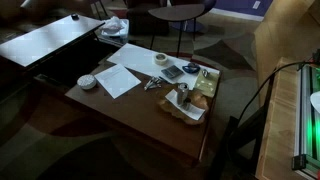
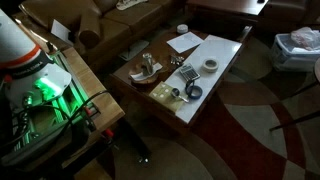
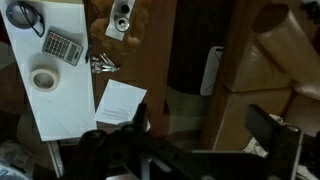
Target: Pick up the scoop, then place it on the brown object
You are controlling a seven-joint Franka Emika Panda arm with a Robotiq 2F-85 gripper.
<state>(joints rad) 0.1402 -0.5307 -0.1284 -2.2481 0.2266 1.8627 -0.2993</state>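
While can stands on brown object (image 3: pixel 140 32); gripper (image 3: pixel 122 152) hangs well apart

Table (image 1: pixel 130 115), as I look down on it from my wrist. A flat board (image 1: pixel 135 52) lies along one side. On it, in a row, sit a tape roll (image 1: pixel 160 59), a calculator (image 1: pixel 173 72) and a ring-shaped item (image 1: pixel 190 68). Beside the board lie a round dish (image 1: pixel 87 81), a paper sheet (image 1: pixel 118 80) and keys (image 1: pixel 152 83). Past the keys is the brown object (image 1: pixel 203 92), with the can (image 1: pixel 183 96) at it.
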